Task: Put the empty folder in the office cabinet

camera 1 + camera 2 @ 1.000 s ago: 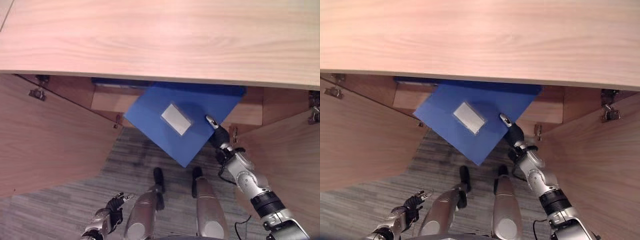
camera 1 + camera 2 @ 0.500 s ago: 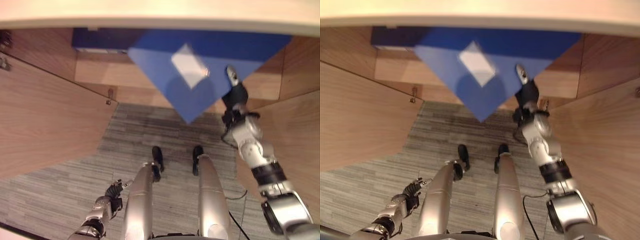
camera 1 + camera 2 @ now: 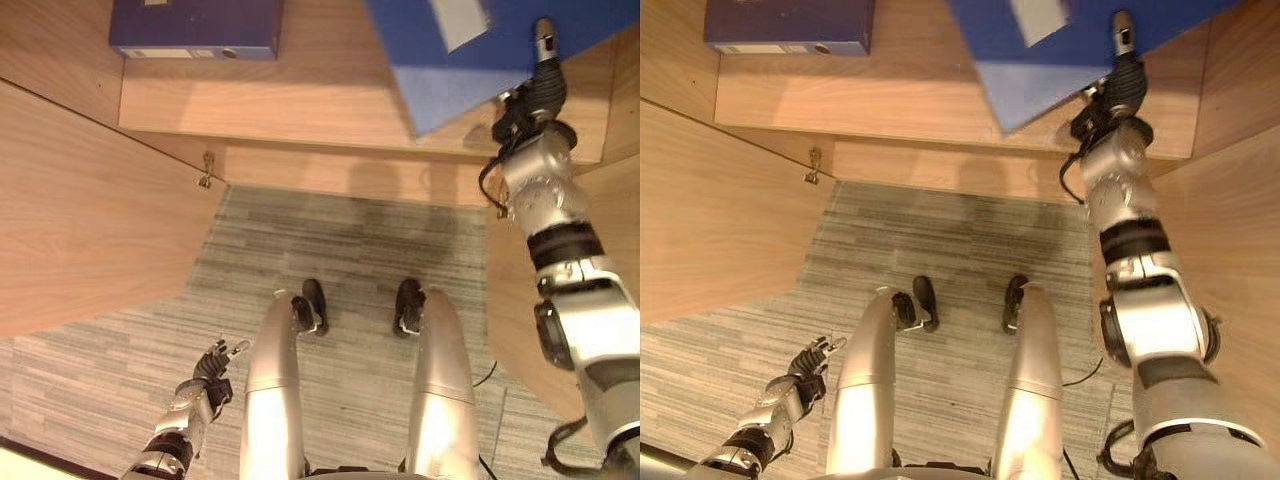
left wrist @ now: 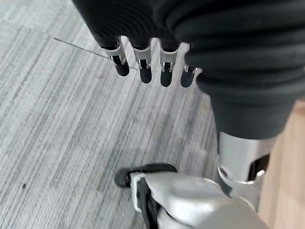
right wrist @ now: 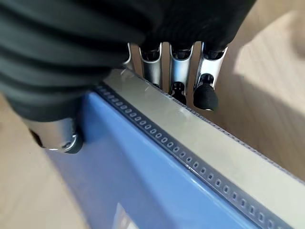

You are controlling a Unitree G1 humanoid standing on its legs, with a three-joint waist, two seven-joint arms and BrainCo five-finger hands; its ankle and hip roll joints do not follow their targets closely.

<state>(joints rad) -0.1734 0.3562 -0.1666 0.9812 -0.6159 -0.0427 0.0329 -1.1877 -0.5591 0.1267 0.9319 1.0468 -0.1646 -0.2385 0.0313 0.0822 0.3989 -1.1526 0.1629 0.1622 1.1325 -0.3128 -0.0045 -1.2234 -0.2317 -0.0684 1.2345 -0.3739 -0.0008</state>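
Observation:
The blue folder (image 3: 452, 70) with a white label pocket is inside the open cabinet, its near corner over the wooden shelf floor (image 3: 300, 105). My right hand (image 3: 537, 88) reaches in from the right and is shut on the folder's right edge. In the right wrist view its fingers (image 5: 180, 71) curl over the folder's pale spine strip, with the blue cover (image 5: 143, 167) below them. My left hand (image 3: 210, 365) hangs low at the lower left above the carpet, open with relaxed fingers (image 4: 145, 71), holding nothing.
A dark blue binder (image 3: 195, 27) lies flat at the back left of the shelf. The cabinet's left door (image 3: 90, 220) stands open on its hinge (image 3: 206, 170), and the right door (image 3: 1240, 230) is close beside my right arm. Grey striped carpet (image 3: 350, 250) lies below.
The view has tipped down, so the desk top has left the picture. My right hand has carried the folder deeper into the cabinet and towards the right. The left hand stays low.

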